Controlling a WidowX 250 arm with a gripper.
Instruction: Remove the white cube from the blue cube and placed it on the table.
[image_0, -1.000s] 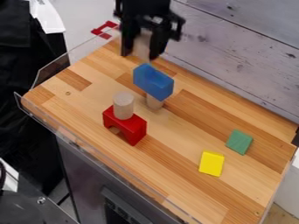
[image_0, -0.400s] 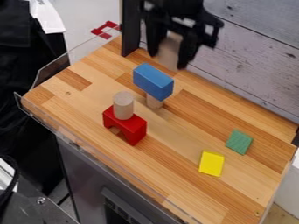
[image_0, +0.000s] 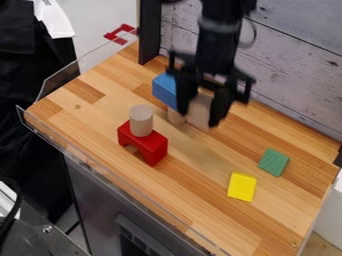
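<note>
Behind the gripper, the blue cube is part-hidden (right end); jaws clasp the white cube.

Broad low lane is running over the table between the red block and the yellow block. More open wood is lying toward the upper-left end. Blue block, raised on a pale cylinder, is standing close at image-left of the end effector and its white block, obstructing that side. Upright cylinder atop the red block is adding height there. Yellow and green blocks are leaving a narrow gap. Plank wall is bounding the far side; clear guard is edging the left end.
</note>
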